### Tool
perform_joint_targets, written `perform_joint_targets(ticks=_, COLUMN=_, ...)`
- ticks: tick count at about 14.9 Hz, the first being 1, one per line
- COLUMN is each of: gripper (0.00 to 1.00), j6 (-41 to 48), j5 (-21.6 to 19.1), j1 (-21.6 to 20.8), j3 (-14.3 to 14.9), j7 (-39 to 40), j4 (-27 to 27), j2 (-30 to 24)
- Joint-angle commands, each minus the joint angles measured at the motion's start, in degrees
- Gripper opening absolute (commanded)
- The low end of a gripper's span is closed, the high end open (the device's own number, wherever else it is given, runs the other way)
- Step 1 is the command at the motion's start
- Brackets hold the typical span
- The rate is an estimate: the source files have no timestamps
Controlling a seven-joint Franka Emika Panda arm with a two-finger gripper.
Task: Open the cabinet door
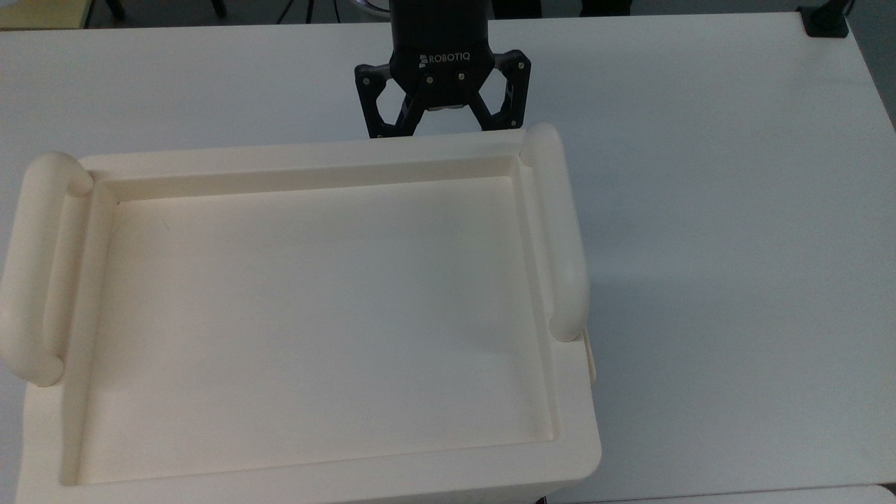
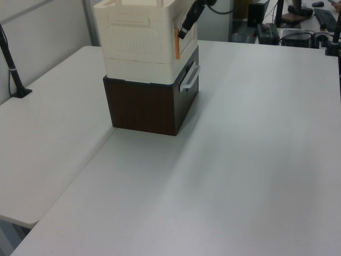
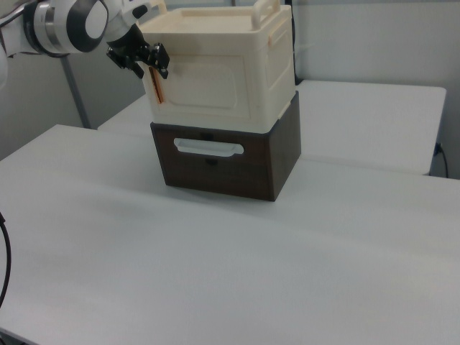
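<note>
The cream cabinet [image 1: 308, 150] stands on a dark brown box, its recessed top facing the top view. In the right view the cabinet [image 3: 273, 65] shows its cabinet door [image 3: 212, 88], a flat cream panel lying flush with the front, with an orange strip [image 3: 157, 88] along its left edge. My gripper [image 3: 152, 63] hangs at that left edge, close in front of the door's upper corner. From the top view my gripper [image 1: 444, 129] is against the cabinet's far side near the right tube handle [image 1: 560, 231], jaws spread open, fingertips hidden below the rim. The left view puts my gripper [image 2: 186, 24] beside the cabinet [image 2: 139, 37].
The brown box [image 3: 237, 165] under the cabinet has a drawer with a white bar handle [image 3: 208, 149]. A second tube handle [image 1: 31, 266] is on the top view's left. The white table [image 2: 240, 160] stretches wide around. A black pole [image 2: 13, 69] stands at the left view's left.
</note>
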State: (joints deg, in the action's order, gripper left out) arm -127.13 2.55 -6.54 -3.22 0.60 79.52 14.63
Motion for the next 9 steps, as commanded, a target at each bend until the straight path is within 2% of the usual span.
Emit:
perform_joint_targets(ticks=1, gripper=0.61, j6=-1.2, j5=1.7, j1=-0.7, j3=0.2, j7=0.0, j4=-0.7, j2=1.5)
perform_joint_targets(ticks=3, gripper=0.42, j6=-1.2, j5=2.2, j1=-0.8, j3=0.2, j7=1.0, j4=-0.6, j2=1.5)
perform_joint_targets(ticks=4, gripper=0.37, j6=-1.2, j5=2.2, j1=-0.7, j3=0.2, j7=1.1, j4=-0.6, j2=1.5)
perform_joint_targets(ticks=6, gripper=0.37, j6=-1.2, j5=2.3, j1=-0.7, j3=0.2, j7=1.2, j4=-0.6, j2=1.5)
perform_joint_targets(ticks=7, gripper=0.3, j6=-1.2, j5=2.3, j1=-0.7, j3=0.2, j7=1.2, j4=-0.6, j2=1.5)
perform_joint_targets(ticks=9, gripper=0.3, j6=-1.2, j5=2.4, j1=-0.8, j3=0.2, j7=1.2, j4=-0.6, j2=1.5)
